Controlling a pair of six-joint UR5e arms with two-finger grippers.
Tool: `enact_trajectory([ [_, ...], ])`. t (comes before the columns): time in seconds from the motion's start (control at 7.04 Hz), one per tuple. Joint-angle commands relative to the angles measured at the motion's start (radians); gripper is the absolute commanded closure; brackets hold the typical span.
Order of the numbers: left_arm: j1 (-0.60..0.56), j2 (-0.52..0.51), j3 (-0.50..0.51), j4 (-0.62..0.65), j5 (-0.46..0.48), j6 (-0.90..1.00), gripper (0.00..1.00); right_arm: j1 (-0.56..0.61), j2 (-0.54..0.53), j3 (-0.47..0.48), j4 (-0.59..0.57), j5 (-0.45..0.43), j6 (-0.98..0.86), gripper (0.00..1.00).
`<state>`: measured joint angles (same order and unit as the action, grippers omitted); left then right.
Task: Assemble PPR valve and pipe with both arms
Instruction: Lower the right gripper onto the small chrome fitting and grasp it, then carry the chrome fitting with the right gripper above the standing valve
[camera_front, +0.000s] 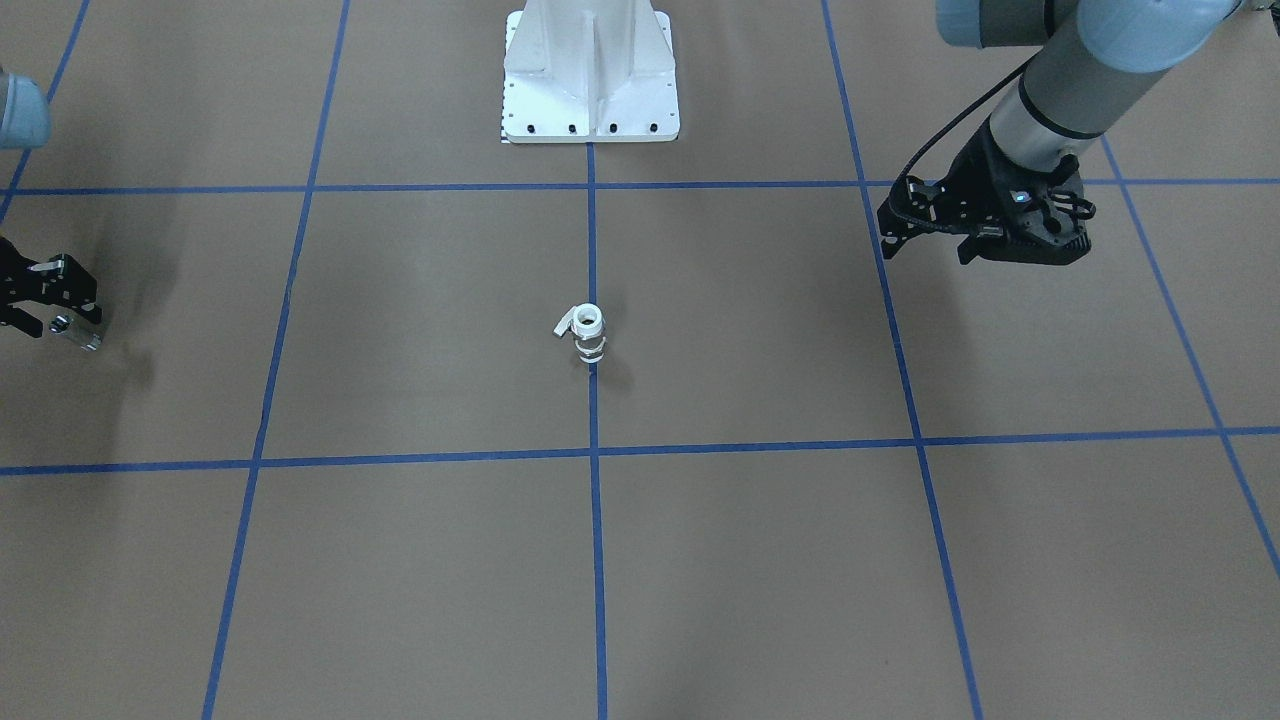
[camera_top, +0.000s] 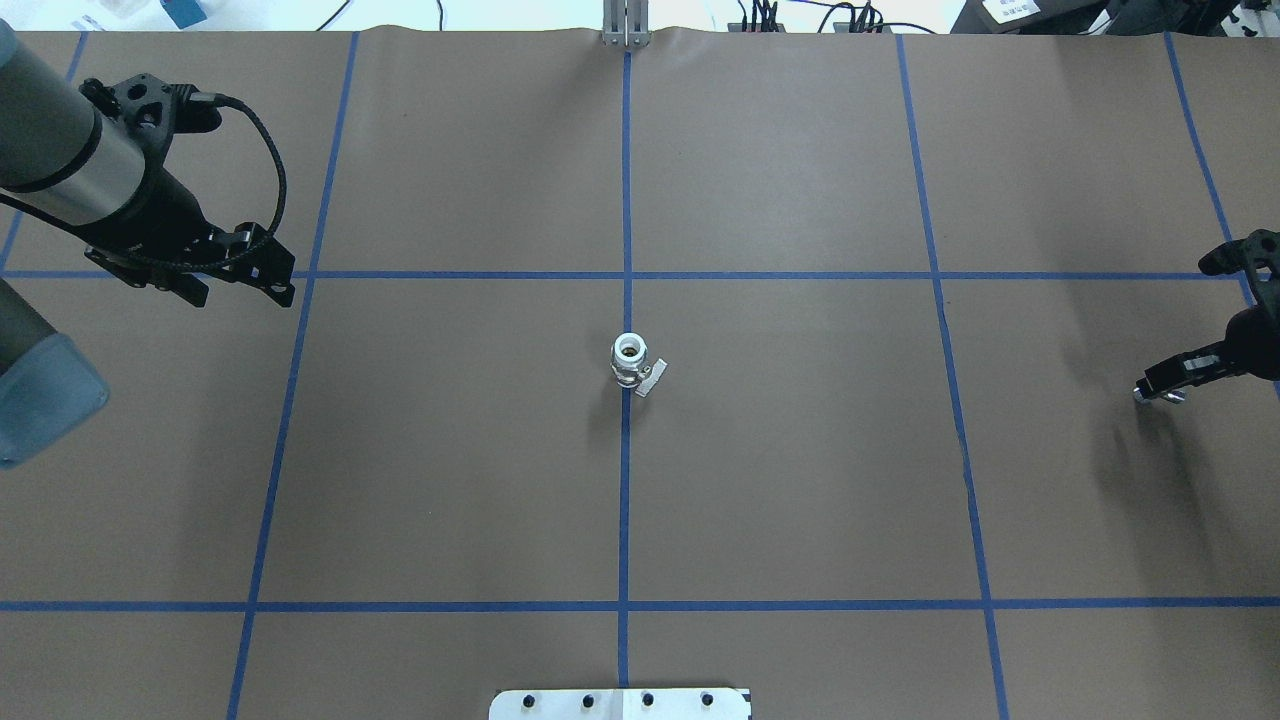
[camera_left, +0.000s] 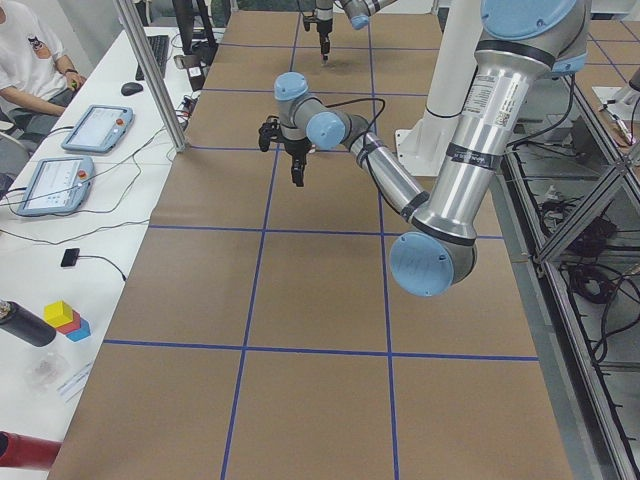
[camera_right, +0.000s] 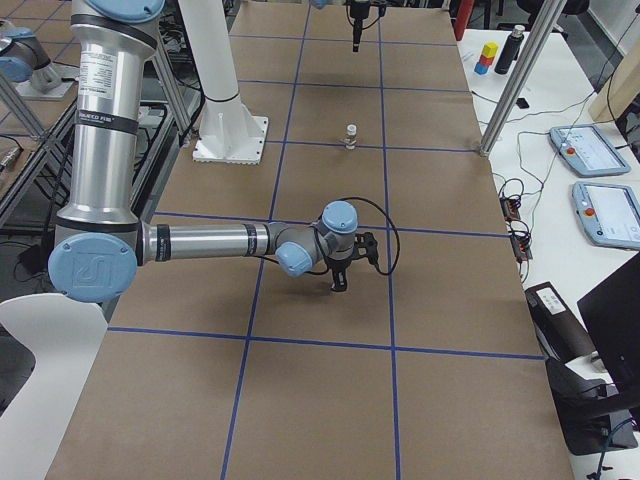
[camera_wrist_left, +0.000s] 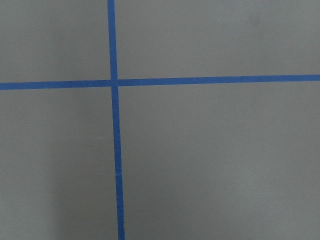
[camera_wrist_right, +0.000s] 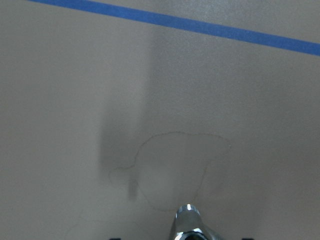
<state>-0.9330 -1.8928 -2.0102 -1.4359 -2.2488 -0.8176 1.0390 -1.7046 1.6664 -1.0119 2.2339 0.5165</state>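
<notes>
The PPR valve (camera_front: 588, 335) stands upright at the table's centre on the blue tape line, white with a dark metal band and a small side lever; it also shows as the PPR valve (camera_top: 632, 365). My right gripper (camera_top: 1160, 385) hovers at the far right edge, closing on the silvery pipe (camera_top: 1152, 394), well away from the valve. That pipe (camera_front: 78, 332) rests on the paper, and its round tip, the pipe (camera_wrist_right: 187, 224), pokes into the right wrist view. My left gripper (camera_top: 238, 290) hangs open and empty over the far left, fingers pointing down.
Brown paper with a blue tape grid (camera_top: 626, 500) covers the table. The white pedestal base (camera_front: 590, 75) stands at the robot's side. Side benches hold tablets (camera_left: 55, 180), coloured blocks (camera_left: 65, 320) and a seated person (camera_left: 30, 60).
</notes>
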Motion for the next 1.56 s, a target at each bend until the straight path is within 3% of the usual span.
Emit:
enact_trajectory([
  [0.0,0.0,0.0,0.001,0.0,0.0,0.0,0.1,0.0,0.0,0.001,0.001,-0.014,0.0,0.54],
  [0.14,0.0,0.0,0.002,0.0,0.0,0.0,0.1,0.0,0.0,0.001,-0.001,-0.014,0.0,0.67],
  [0.28,0.0,0.0,0.002,0.0,0.002,-0.001,0.1,0.0,0.0,0.006,-0.001,-0.014,0.0,0.91],
  [0.43,-0.001,0.001,0.002,0.0,0.005,0.0,0.1,0.001,0.008,0.009,-0.001,-0.014,0.0,1.0],
  [0.71,0.0,0.001,0.002,0.0,0.005,0.0,0.1,0.003,0.011,0.048,-0.008,-0.001,0.013,1.0],
  [0.99,-0.001,0.001,0.001,0.0,0.005,0.0,0.1,0.001,0.112,0.084,-0.104,-0.002,0.09,1.0],
  [1.28,-0.004,0.02,-0.002,-0.001,0.009,0.002,0.1,-0.028,0.314,0.128,-0.328,-0.007,0.193,1.0],
  [1.42,-0.004,0.024,-0.002,-0.003,0.011,0.002,0.1,-0.066,0.485,0.13,-0.508,-0.016,0.251,1.0],
])
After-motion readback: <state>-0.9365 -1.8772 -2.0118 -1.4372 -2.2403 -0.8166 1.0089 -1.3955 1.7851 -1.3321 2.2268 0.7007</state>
